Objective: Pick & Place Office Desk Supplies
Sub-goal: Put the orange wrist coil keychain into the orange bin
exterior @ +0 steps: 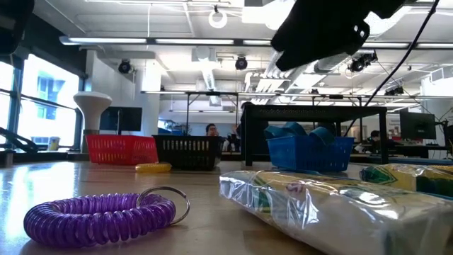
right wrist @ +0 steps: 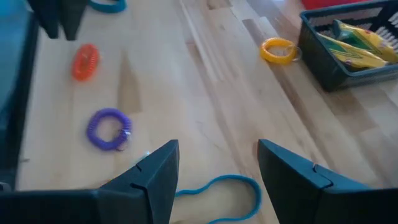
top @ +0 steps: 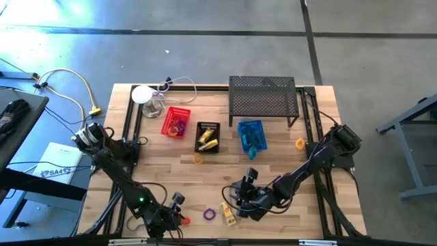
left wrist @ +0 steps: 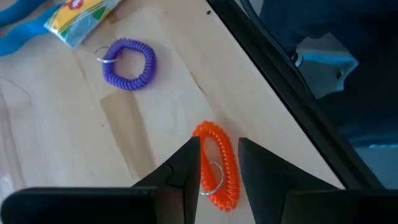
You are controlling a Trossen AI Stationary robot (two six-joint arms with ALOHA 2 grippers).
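An orange coil ring [left wrist: 217, 163] lies flat near the table's near edge. My left gripper [left wrist: 219, 174] is open and low over it, one finger on each side. A purple coil ring [top: 209, 214] and a yellow packet in clear wrap [top: 227, 214] lie just to its right. My right gripper [right wrist: 217, 168] is open above the table beside the packet, over a blue cord loop [right wrist: 219, 186]. Farther off, a yellow coil ring [top: 198, 159] and another ring [top: 300, 143] rest on the wood. My left gripper comes at the orange coil ring from above, slanting toward the table, with the ring's middle [left wrist: 211, 149] in the gap between its fingers. The ring lies flat on the wood. Whether either finger touches it, I cannot tell.
Red [top: 175, 121], black [top: 207, 137] and blue [top: 250, 137] baskets stand in a row at mid-table. The black one holds yellow packets. Behind them are a black mesh shelf [top: 263, 97] and a white round object with a cable [top: 142, 94]. The table's near edge is close to the left gripper.
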